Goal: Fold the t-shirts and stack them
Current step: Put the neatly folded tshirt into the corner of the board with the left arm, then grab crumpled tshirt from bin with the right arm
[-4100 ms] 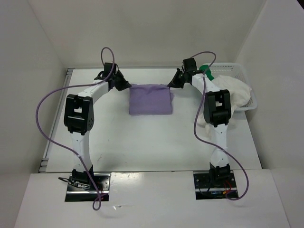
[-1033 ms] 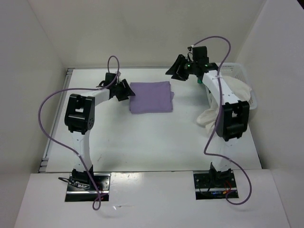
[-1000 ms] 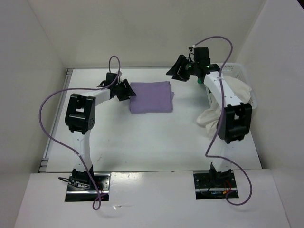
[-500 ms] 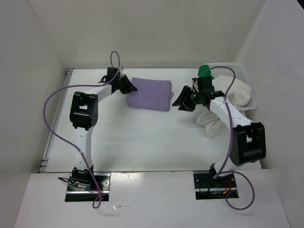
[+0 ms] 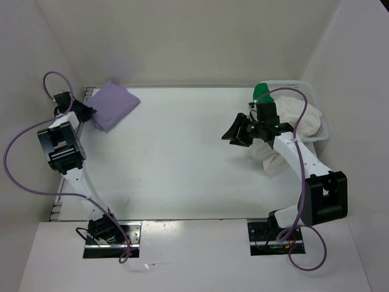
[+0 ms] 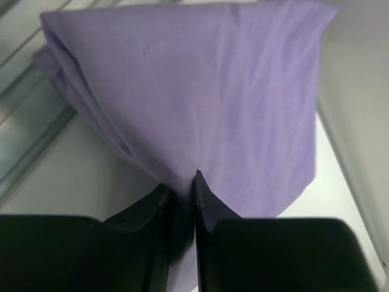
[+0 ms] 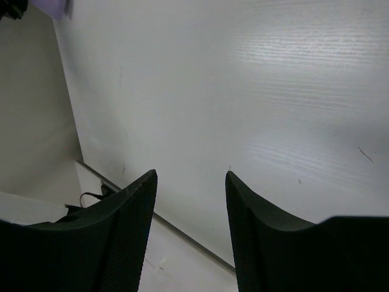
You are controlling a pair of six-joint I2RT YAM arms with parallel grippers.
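The folded lavender t-shirt (image 5: pixel 113 104) lies at the table's far left corner, partly over the left rail. My left gripper (image 5: pixel 86 114) is shut on the shirt's near edge; in the left wrist view the purple cloth (image 6: pixel 200 103) is pinched between the two fingers (image 6: pixel 209 213). The white t-shirt (image 5: pixel 289 131) spills out of the basket at the right, and the green t-shirt (image 5: pixel 262 92) pokes up at the basket's far left corner. My right gripper (image 5: pixel 234 132) hovers open over bare table left of the white shirt, with nothing between its fingers (image 7: pixel 124 219).
The white mesh basket (image 5: pixel 310 97) stands at the far right against the wall. A metal rail (image 5: pixel 61 182) runs along the table's left edge. Side walls close in on both sides. Purple cables loop from both arms.
My left gripper has closed on the lavender shirt and dragged it from the far centre to the far left corner. The right arm swung up and back toward the near side.
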